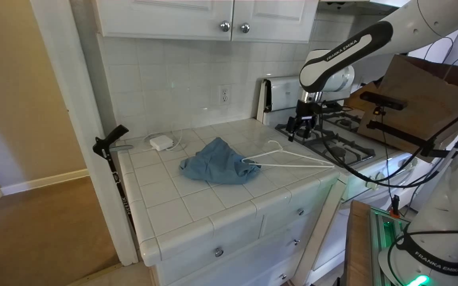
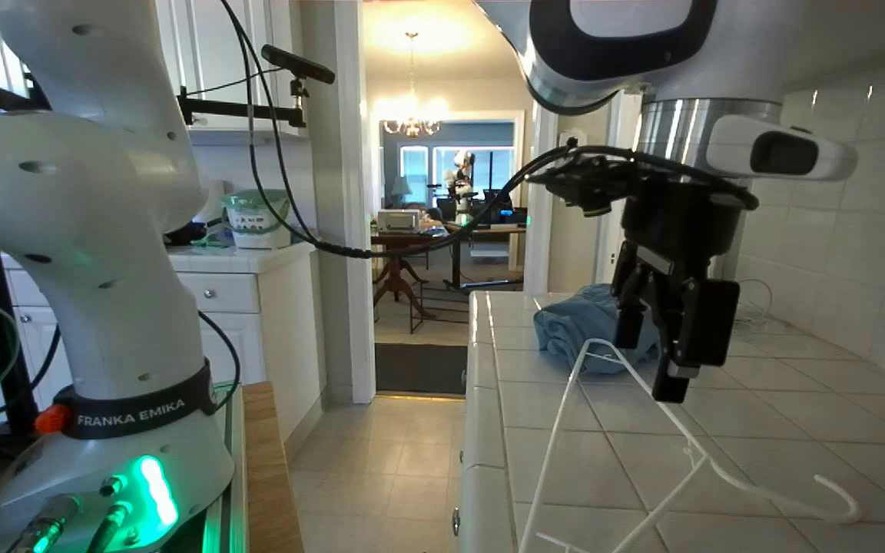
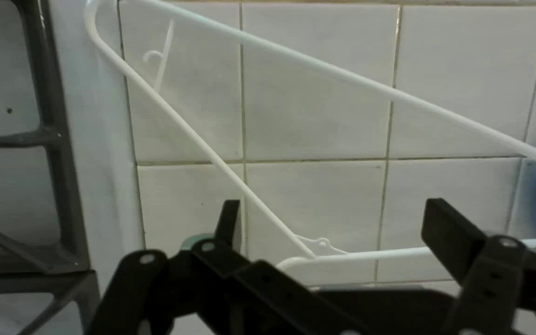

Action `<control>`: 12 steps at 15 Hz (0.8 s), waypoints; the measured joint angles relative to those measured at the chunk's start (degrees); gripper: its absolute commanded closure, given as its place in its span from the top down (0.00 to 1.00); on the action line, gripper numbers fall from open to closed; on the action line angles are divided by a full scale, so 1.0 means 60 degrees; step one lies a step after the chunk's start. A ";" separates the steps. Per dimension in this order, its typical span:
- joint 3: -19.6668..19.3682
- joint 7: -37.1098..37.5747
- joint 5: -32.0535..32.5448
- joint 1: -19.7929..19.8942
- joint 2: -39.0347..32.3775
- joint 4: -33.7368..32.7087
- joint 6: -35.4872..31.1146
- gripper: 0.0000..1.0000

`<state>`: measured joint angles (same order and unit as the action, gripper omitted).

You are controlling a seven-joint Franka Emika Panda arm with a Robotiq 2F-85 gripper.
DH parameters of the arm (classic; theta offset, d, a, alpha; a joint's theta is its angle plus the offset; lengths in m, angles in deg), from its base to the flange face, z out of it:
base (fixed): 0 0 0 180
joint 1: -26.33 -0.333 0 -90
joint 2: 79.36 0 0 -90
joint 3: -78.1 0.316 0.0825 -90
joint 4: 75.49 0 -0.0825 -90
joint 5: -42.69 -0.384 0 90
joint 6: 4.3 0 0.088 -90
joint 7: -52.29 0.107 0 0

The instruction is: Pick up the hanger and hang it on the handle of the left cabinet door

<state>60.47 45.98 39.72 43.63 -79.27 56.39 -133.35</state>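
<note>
A white hanger (image 1: pixel 288 165) lies on the tiled counter, one end on a blue cloth. It also shows in an exterior view (image 2: pixel 560 430) and in the wrist view (image 3: pixel 319 65). My gripper (image 1: pixel 298 133) points down over the stove side of the counter, near the hanger's hook; it also shows in an exterior view (image 2: pixel 651 365). In the wrist view the gripper (image 3: pixel 333 218) is open, with the hanger's neck seen between the fingers and nothing held. The left cabinet door (image 1: pixel 165 20) is shut above the counter, with a round metal knob (image 1: pixel 224 26) at its lower right corner.
The blue cloth (image 1: pixel 219 165) is heaped on the counter. A white box with a cable (image 1: pixel 161 142) lies behind it. The stove's burner grates (image 1: pixel 338 151) adjoin the counter. A cardboard box (image 1: pixel 420 95) stands beyond. A black grabber tool (image 1: pixel 109 149) leans at the counter's end.
</note>
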 measured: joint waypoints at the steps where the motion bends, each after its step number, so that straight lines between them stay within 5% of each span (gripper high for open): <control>1: -0.0047 -0.0722 -0.0374 0.0018 -0.0028 0.0063 -0.0198 1.00; 6: -0.0113 -0.4093 -0.1187 0.0137 -0.0285 0.0259 -0.0570 1.00; 12: -0.0070 -0.6042 -0.1197 0.0281 -0.1155 0.0407 -0.2285 1.00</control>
<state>60.05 9.73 32.54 45.31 -86.20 58.84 -147.06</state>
